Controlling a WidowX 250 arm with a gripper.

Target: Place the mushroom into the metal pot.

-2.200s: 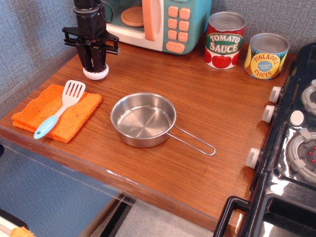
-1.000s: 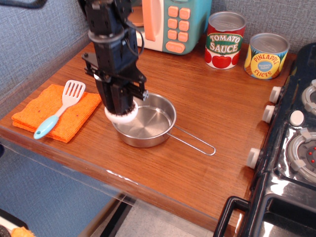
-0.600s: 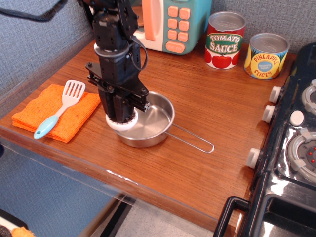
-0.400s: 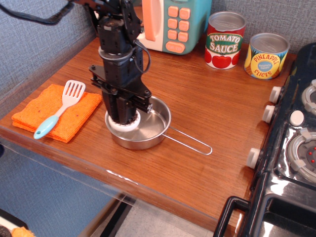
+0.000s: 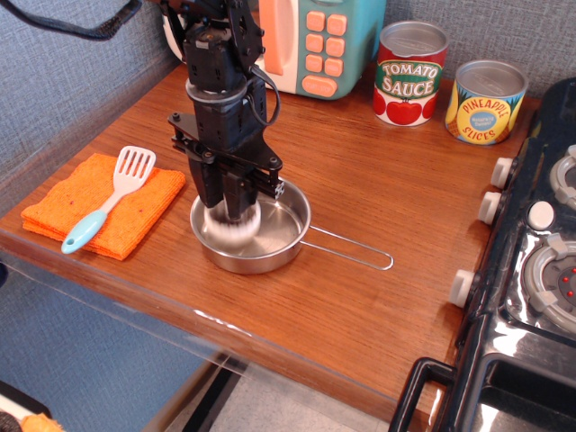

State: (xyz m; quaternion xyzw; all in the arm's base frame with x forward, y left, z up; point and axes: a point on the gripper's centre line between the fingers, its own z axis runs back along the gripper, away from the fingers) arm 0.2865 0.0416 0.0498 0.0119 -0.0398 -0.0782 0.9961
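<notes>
The metal pot (image 5: pixel 279 241) sits on the wooden counter, its wire handle pointing right. My black gripper (image 5: pixel 229 209) points straight down over the pot's left half. Its fingers are opening to release the white mushroom (image 5: pixel 232 224), whose cap shows blurred just below the fingertips, inside the pot's rim. I cannot tell whether the mushroom touches the pot's bottom.
An orange cloth (image 5: pixel 101 202) with a white and blue spatula (image 5: pixel 110 196) lies left of the pot. A toy microwave (image 5: pixel 310 40), a tomato sauce can (image 5: pixel 409 74) and a pineapple can (image 5: pixel 486 102) stand at the back. A black stove (image 5: pixel 531 270) borders the right.
My gripper carried the mushroom from the back left of the counter to the pot and lowered it inside the rim. The pot shifted slightly left.
</notes>
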